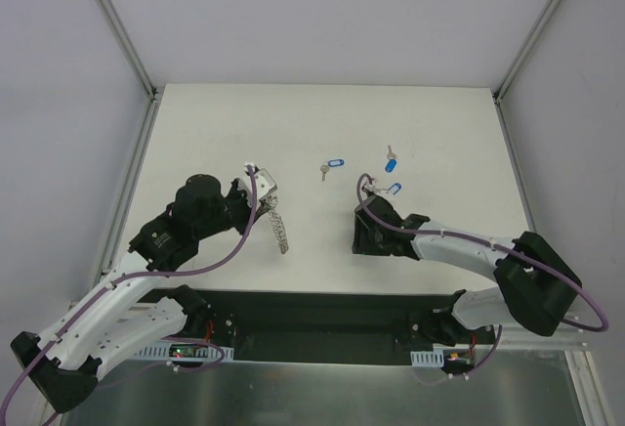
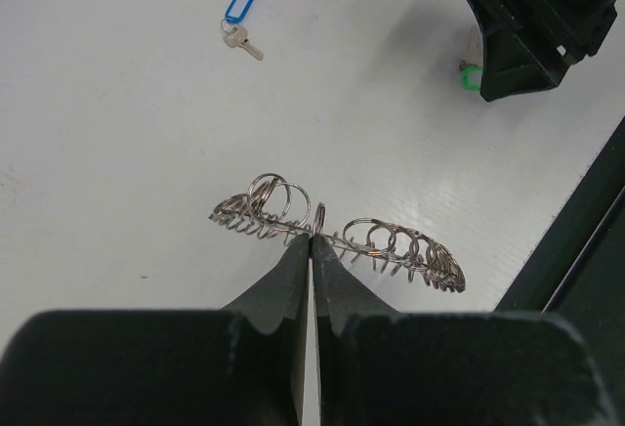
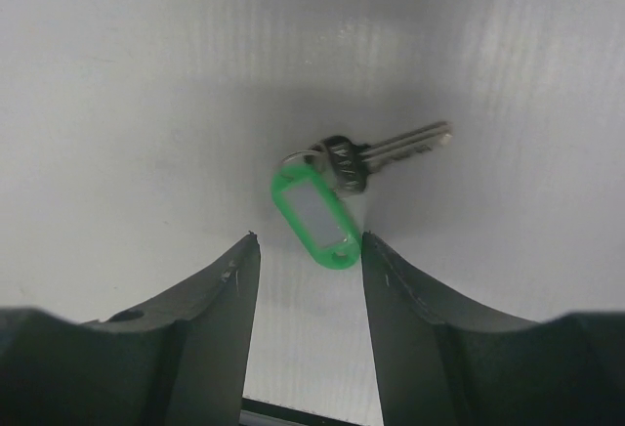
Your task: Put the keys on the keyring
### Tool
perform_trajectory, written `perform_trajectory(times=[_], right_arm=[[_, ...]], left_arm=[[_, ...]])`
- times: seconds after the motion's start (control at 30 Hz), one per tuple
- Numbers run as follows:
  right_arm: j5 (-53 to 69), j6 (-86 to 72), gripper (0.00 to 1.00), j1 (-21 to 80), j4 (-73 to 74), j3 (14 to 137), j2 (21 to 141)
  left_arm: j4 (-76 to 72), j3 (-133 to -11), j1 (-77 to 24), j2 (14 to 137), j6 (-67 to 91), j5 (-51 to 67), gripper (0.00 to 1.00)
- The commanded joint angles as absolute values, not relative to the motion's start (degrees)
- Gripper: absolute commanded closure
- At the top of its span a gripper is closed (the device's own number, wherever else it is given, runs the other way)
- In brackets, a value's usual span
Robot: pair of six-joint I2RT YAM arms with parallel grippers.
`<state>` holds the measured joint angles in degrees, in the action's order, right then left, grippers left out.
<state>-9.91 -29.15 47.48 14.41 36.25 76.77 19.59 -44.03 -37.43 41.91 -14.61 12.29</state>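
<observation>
My left gripper is shut on the rim of the keyring, a grey ring fringed with small metal loops, seen edge-on. In the top view the keyring hangs like a chain from the left gripper. My right gripper is open, pointing down at the green-tagged key, whose tag end lies between the fingertips. In the top view the right gripper hides that key. Three blue-tagged keys lie on the table beyond it.
The white table has grey walls at the left, right and back. A black strip runs along the near edge between the arm bases. The right gripper's black body is in the left wrist view, next to the green tag.
</observation>
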Motion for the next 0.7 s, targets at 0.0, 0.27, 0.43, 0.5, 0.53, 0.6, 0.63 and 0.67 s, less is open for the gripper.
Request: perform_trajectory(times=[0.0, 0.27, 0.43, 0.5, 0.53, 0.6, 0.63, 0.67], right_arm=[[-6.33, -27.86, 0.51, 49.92, 10.02, 39.19, 80.32], [-0.97, -25.94, 0.52, 51.86, 4.75, 42.7, 83.85], [-1.84, -15.23, 0.51, 51.51, 11.41, 48.94, 81.31], [-2.98, -9.16, 0.5, 50.89, 15.02, 51.05, 80.16], [-2.64, -7.66, 0.5, 49.24, 15.73, 51.41, 80.07], [-0.54, -4.4, 0.51, 46.95, 16.08, 51.77, 80.16], [1.73, -3.52, 0.5, 44.76, 16.08, 51.94, 80.16], [2.45, -1.69, 0.51, 43.87, 16.08, 51.94, 80.16]], left_arm=[[19.24, -51.14, -37.09, 43.41, -15.73, 9.76, 1.0], [20.04, -59.14, -37.09, 51.32, -16.79, 4.49, 1.0], [19.34, -66.96, -37.09, 59.04, -20.81, 3.34, 1.0], [19.34, -69.25, -37.09, 60.37, -22.75, 2.37, 1.0], [19.07, -70.04, -37.0, 61.77, -24.24, 2.29, 1.0], [18.9, -72.76, -36.65, 63.62, -24.87, 5.35, 1.0], [18.37, -73.47, -36.48, 65.63, -25.4, 7.28, 1.0], [18.02, -75.56, -36.21, 66.96, -25.31, 9.03, 1.0]])
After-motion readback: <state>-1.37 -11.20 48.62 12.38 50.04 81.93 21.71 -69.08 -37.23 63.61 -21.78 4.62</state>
